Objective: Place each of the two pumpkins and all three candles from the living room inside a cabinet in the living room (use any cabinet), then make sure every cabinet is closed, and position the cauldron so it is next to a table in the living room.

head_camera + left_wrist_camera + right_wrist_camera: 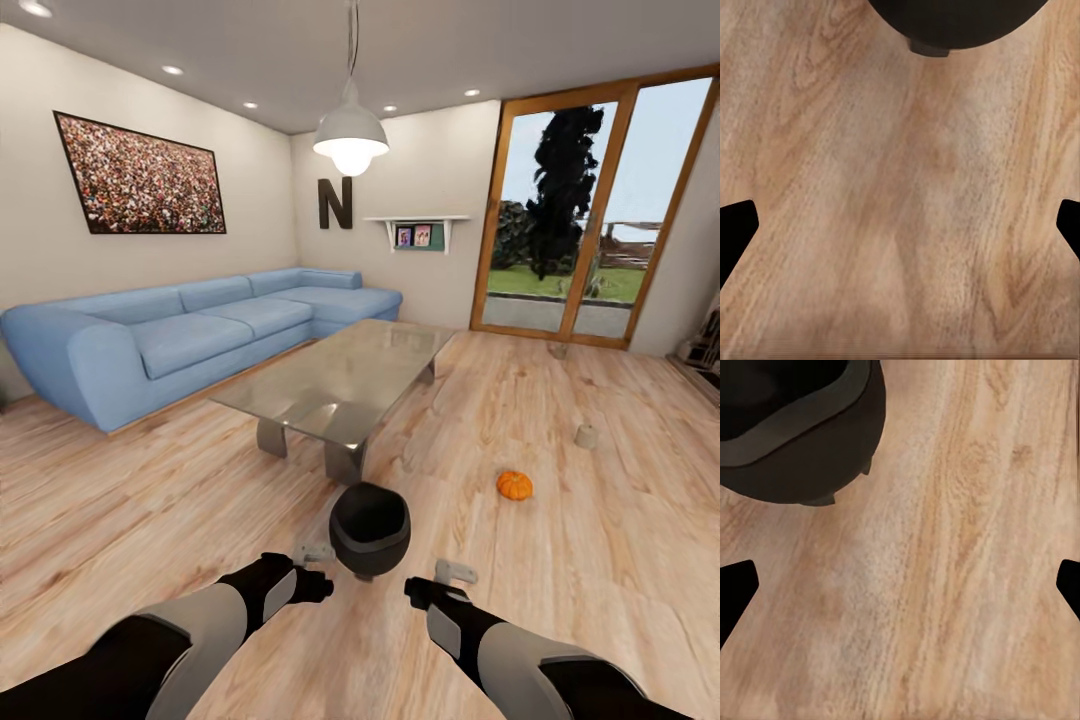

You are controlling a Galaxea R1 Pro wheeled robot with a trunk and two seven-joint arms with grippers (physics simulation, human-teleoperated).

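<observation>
cauldron (370, 528) between claws, on floor (by table (340, 385)) | both claws wide

Setting was a home living room, simulator render. Evidence: a blue corner sofa (190, 335) stood against the left wall; a low glass table (345, 385) sat in front of it on a wood-plank floor (600, 560). A large framed picture (140, 175) hung over the sofa, and a dark letter N (335, 202) was mounted on the far wall beside a small shelf (416, 232) holding photos. A pendant lamp (350, 135) hung lit from the ceiling. A wood-framed glass door (590, 205) on the right looked onto grass and a tree.
</observation>
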